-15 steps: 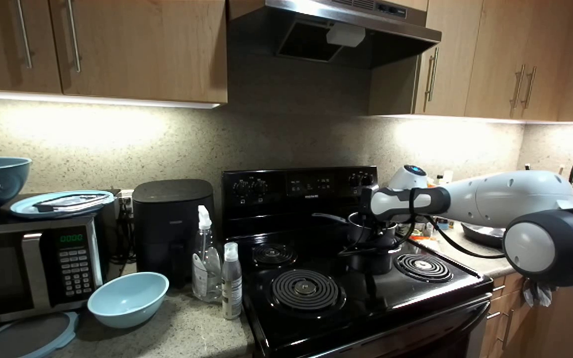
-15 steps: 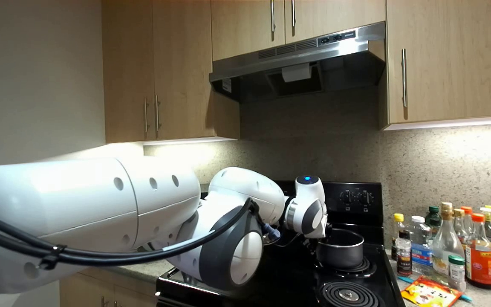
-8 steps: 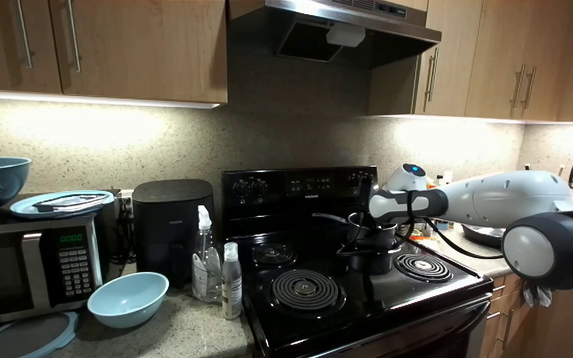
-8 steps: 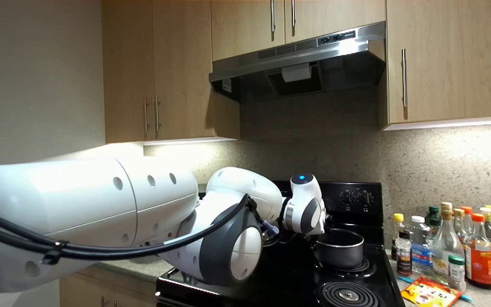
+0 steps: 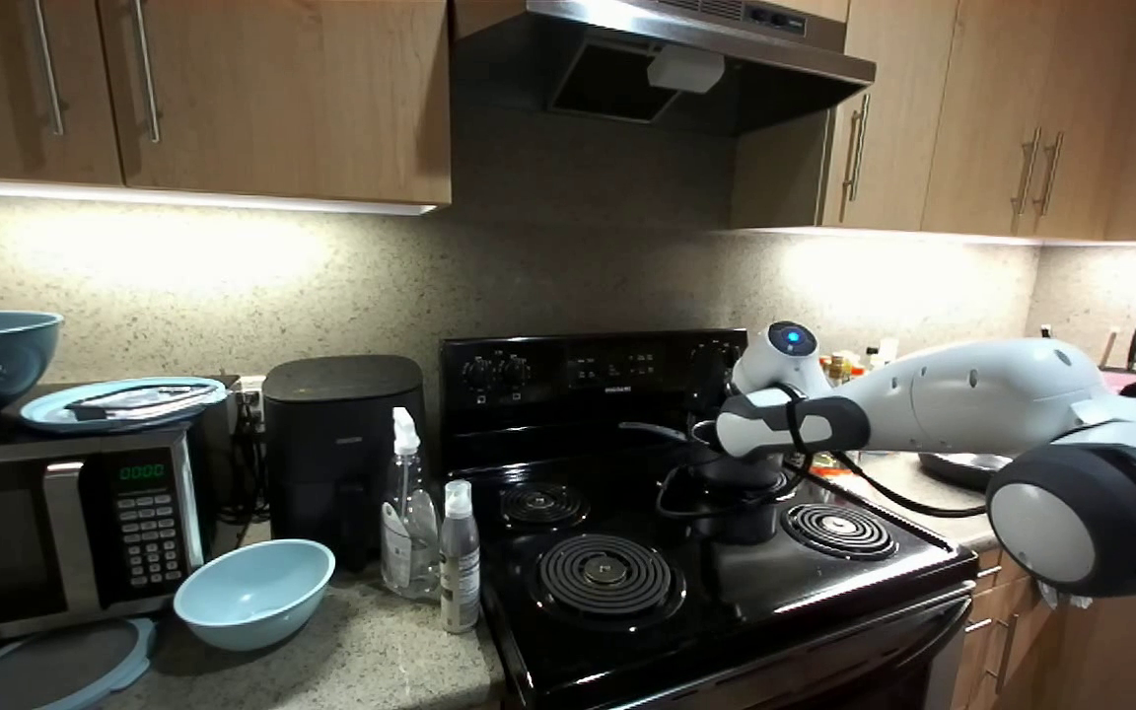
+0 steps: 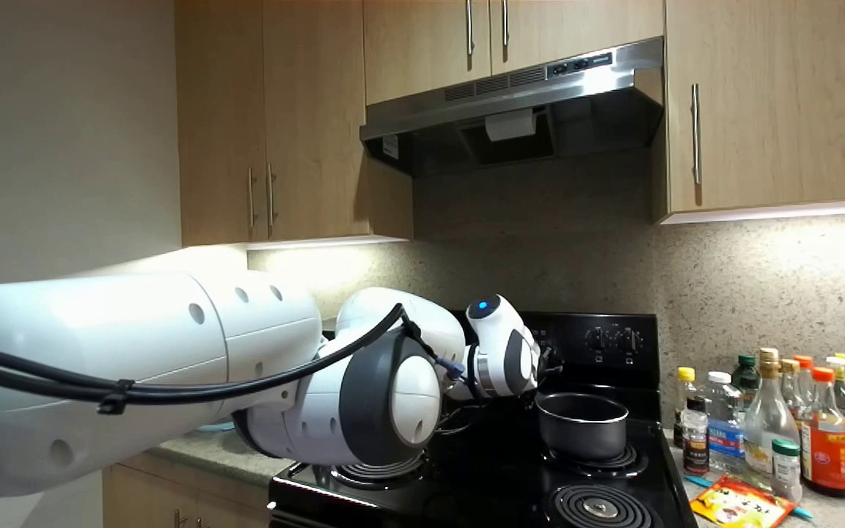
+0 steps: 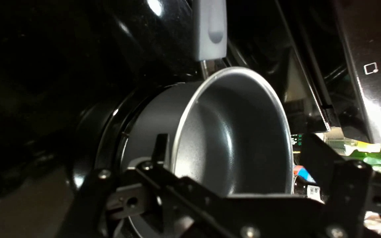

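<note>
A dark grey pot [image 6: 582, 434] with a silver rim stands on a coil burner of the black stove. Its grey handle [image 7: 210, 31] shows in the wrist view, and also in an exterior view [image 5: 655, 431], where the arm hides most of the pot. The pot's inside looks empty. My gripper [image 7: 238, 148] is open, with its two fingers spread apart in front of the pot in the wrist view. Nothing is held. In an exterior view the gripper [image 6: 551, 361] is beside and slightly above the pot's rim; I cannot tell whether it touches.
Several sauce bottles [image 6: 826, 433] and an orange packet [image 6: 741, 502] stand or lie on the counter by the stove. A light blue bowl [image 5: 254, 595], spray bottle [image 5: 408, 523], air fryer [image 5: 346, 463] and microwave [image 5: 65, 532] are on the opposite side. The range hood [image 6: 518, 103] hangs above.
The arm has drawn back a little from the pot, and the hand has tilted so that the gripper points less downward. The pot has not visibly moved.
</note>
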Controlling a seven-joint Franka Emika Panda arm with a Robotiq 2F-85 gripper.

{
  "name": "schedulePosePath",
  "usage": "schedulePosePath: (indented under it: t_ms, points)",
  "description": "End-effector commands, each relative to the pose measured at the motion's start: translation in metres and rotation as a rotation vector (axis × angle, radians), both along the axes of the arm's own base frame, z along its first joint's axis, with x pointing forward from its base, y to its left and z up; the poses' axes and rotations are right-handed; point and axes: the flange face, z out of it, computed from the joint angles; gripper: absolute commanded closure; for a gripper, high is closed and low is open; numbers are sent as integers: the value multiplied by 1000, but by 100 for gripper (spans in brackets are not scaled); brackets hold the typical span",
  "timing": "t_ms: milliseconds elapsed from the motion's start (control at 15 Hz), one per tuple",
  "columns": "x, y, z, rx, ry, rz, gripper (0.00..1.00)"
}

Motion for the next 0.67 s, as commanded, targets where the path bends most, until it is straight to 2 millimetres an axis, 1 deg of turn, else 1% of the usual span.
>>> schedulePosePath:
  t_ms: [0, 200, 467, 533, 600]
  points:
    - [0, 9, -2, -25, -58, -30, 0]
    - [0, 12, -1, -49, -111, -23, 0]
    - [0, 17, 7, -96, -165, -10, 0]
    - [1, 17, 8, -104, -151, -11, 0]
    - [3, 23, 8, -117, -109, 29, 0]
